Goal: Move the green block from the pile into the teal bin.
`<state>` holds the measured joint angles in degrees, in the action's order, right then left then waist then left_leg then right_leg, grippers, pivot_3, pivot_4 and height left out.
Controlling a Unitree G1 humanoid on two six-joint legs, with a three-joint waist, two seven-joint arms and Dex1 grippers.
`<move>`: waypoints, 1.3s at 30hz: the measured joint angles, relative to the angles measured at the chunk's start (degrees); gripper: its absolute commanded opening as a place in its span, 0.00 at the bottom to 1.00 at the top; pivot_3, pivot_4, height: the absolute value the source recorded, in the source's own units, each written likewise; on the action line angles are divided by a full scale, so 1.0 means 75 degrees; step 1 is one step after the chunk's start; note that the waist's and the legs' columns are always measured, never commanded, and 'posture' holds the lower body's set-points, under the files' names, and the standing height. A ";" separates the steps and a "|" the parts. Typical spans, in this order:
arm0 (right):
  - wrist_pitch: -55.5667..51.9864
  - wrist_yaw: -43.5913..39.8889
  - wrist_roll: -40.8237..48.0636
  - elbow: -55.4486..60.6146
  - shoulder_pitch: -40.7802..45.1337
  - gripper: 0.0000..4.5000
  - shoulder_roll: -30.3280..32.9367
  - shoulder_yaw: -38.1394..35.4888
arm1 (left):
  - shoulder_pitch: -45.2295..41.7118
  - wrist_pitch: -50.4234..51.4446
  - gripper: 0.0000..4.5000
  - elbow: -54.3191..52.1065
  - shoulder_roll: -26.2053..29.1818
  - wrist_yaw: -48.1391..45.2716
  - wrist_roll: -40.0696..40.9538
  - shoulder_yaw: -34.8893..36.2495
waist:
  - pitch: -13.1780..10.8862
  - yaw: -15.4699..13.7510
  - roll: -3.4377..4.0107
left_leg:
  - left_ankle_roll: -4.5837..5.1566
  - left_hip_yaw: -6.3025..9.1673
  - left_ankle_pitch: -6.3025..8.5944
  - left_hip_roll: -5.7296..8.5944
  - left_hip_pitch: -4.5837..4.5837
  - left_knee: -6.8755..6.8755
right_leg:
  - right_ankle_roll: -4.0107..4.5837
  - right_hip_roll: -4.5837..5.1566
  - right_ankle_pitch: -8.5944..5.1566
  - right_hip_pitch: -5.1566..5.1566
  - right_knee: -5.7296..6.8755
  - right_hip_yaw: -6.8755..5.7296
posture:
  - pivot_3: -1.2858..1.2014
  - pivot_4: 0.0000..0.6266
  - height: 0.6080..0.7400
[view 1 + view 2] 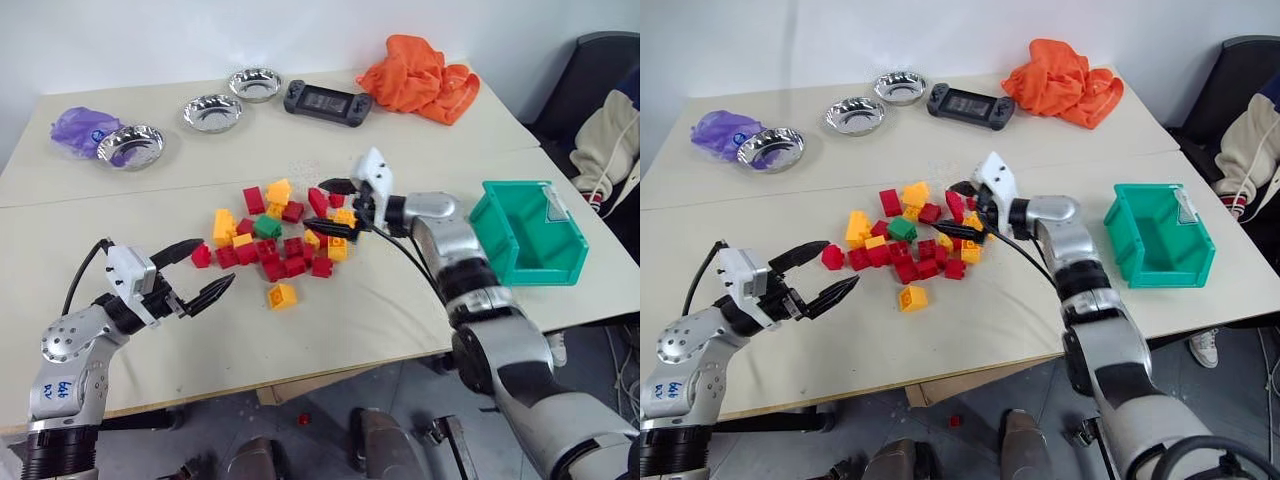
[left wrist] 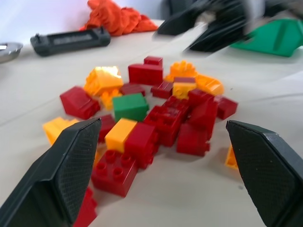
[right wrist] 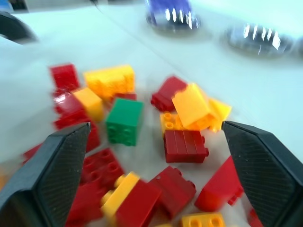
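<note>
green block flat, studs sideways, in pile

Small dark-green studded plastic brick hemmed by red and yellow bricks of pile on all sides; top face free. My right arm between pile and teal plastic bin.

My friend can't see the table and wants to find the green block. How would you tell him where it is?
Find the beige table and the pile of toy bricks in its middle, between the two pincers. The green block sits in the pile's middle, toward its far side. All its neighbours are red, yellow or orange; it is the one green brick.
</note>
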<state>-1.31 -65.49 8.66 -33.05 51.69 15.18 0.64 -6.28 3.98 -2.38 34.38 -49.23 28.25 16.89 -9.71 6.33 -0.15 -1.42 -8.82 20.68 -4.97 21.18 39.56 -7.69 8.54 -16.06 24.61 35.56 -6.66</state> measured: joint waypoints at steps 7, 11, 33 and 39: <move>-0.0691 -0.0212 0.0853 0.3899 -0.3705 0.99 0.1821 -0.0556 | -0.1081 -0.0230 1.00 0.1272 0.0463 -0.0480 -0.0355 -0.0166 | -0.0002 -0.0414 -0.0001 | 0.0002 -0.0011 0.0001 0.0003 0.0004 0.0019 | -0.0006 0.0001 0.0003 -0.0007 -0.0011 0.0006 | 0.52 0.24 1.00; -0.1204 0.0286 0.1154 0.4957 -0.4613 0.99 0.2145 -0.0902 | -0.2560 -0.0431 1.00 0.2008 0.0322 -0.0762 -0.0977 -0.1083 | -0.0003 -0.0617 -0.0009 | 0.0003 -0.0009 0.0000 0.0001 -0.0001 0.0055 | -0.0007 -0.0001 0.0004 -0.0016 0.0005 0.0007 | 0.52 0.24 1.00; -0.2203 0.2213 0.1859 0.7485 -0.5909 1.00 0.2209 -0.1059 | -0.7488 0.1656 0.88 0.6426 -0.1339 -0.0251 -0.3841 -0.3775 | -0.0019 -0.0679 -0.0038 | 0.0010 0.0001 -0.0001 0.0010 0.0010 0.0043 | -0.0014 -0.0002 0.0008 -0.0018 -0.0017 -0.0002 | 0.52 0.24 1.00; -0.2311 0.2414 0.1986 0.7753 -0.6059 1.00 0.2352 -0.1068 | -0.7682 0.1797 0.48 0.6600 -0.1340 -0.0409 -0.4000 -0.3834 | -0.0019 -0.0679 -0.0039 | 0.0010 0.0002 -0.0001 0.0010 0.0010 0.0042 | -0.0014 -0.0002 0.0008 -0.0018 -0.0015 -0.0003 | 0.52 0.24 1.00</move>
<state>-18.64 -47.39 23.56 25.10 6.25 32.82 -7.37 -63.89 17.45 47.12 24.33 -52.30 -1.75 -11.86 -9.85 1.24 -0.44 -1.34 -8.81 20.68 -4.89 21.25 39.88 -7.79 8.53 -16.01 24.48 35.45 -6.68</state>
